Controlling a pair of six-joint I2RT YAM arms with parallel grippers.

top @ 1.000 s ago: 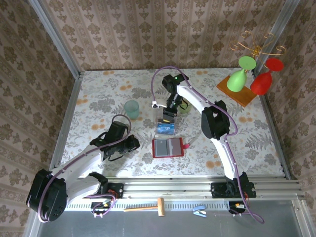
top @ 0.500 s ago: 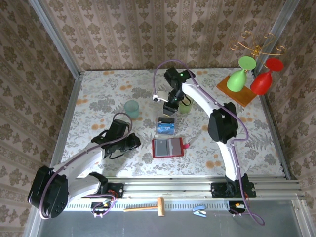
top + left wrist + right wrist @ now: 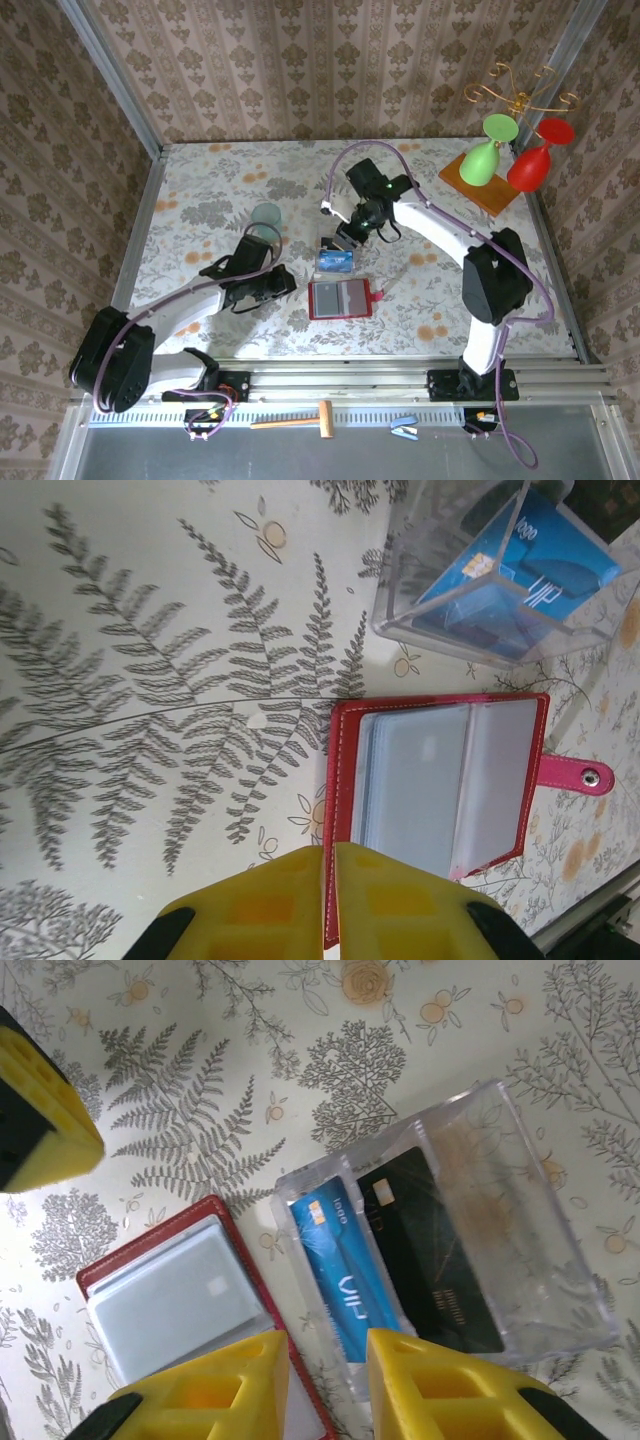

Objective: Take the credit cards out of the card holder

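The red card holder (image 3: 340, 298) lies open and flat on the table, its grey pockets up (image 3: 440, 780). A pale card (image 3: 175, 1295) shows through one pocket. Just behind it stands a clear plastic box (image 3: 337, 260) holding a bright blue credit card (image 3: 345, 1270) and a black card (image 3: 430, 1250). My right gripper (image 3: 325, 1385) hovers open over the box's near end, holding nothing. My left gripper (image 3: 328, 880) is shut at the holder's left edge, whose red border shows through the slit between its fingers. From above, the left gripper (image 3: 288, 283) is just left of the holder and the right gripper (image 3: 343, 237) is over the box.
A teal cup (image 3: 266, 218) stands left of the box. A wooden board (image 3: 488, 182) at the back right carries a green glass (image 3: 483, 155) and a red glass (image 3: 533, 160). The holder's pink snap tab (image 3: 575, 773) sticks out to its right.
The right gripper has opened a little and drawn back from the box as its arm swung right. The left gripper has slid right, up to the holder's left edge.
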